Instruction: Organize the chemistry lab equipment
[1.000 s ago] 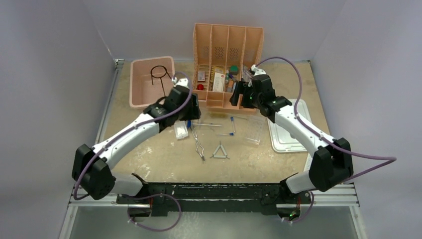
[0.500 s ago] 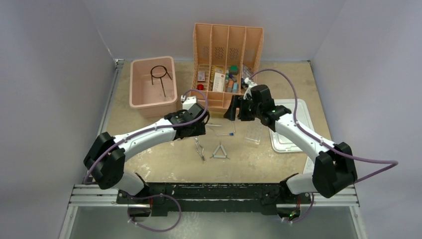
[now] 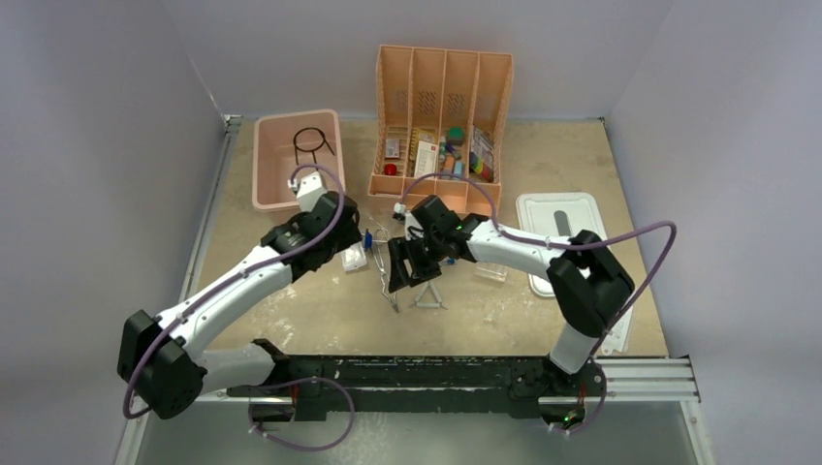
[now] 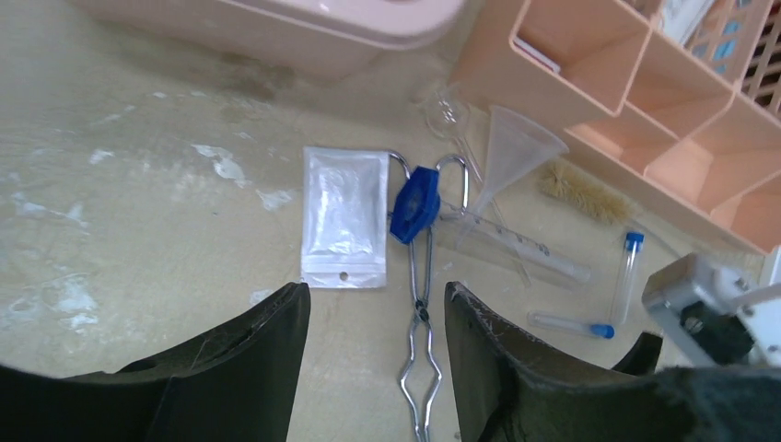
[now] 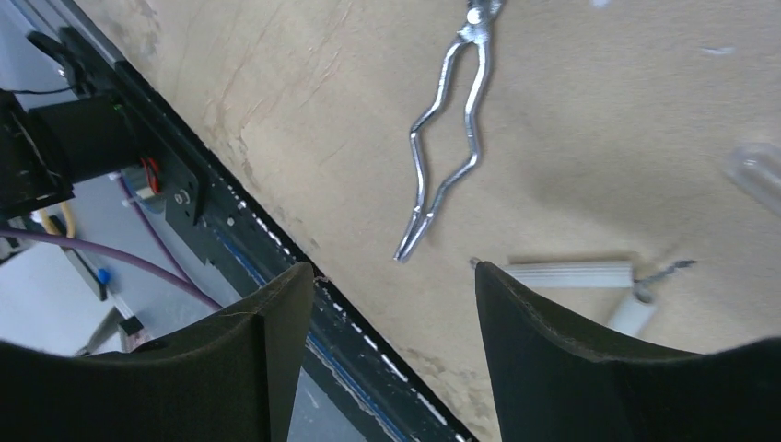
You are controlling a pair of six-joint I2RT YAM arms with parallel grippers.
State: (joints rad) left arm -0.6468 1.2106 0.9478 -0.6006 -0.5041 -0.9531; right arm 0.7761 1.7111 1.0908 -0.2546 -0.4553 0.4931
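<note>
The metal tongs (image 3: 389, 281) lie mid-table, a measuring cylinder's blue base (image 4: 414, 203) on their handle end; they also show in the left wrist view (image 4: 419, 368) and the right wrist view (image 5: 448, 110). A clear packet (image 4: 343, 216) lies left of them. Two blue-capped tubes (image 4: 627, 273) and a clear funnel (image 4: 516, 145) lie to the right. The white triangle (image 3: 428, 296) lies by the tongs' tips and shows in the right wrist view (image 5: 571, 273). The black wire tripod (image 3: 310, 143) sits in the pink bin (image 3: 274, 189). My left gripper (image 4: 376, 299) is open and empty, above the tongs and packet. My right gripper (image 5: 391, 272) is open and empty, beside the tongs' tips.
The orange divider organiser (image 3: 441, 102) stands at the back centre. A white lid (image 3: 562, 225) lies at the right. A clear tube rack (image 3: 492, 270) lies under the right forearm. A bristle brush (image 4: 576, 191) lies by the organiser. The table's front edge and black rail (image 5: 212, 221) are close to my right gripper.
My right gripper has moved from the organiser down and left to the tongs mid-table. My left arm reached towards the tongs, then drew back to the left.
</note>
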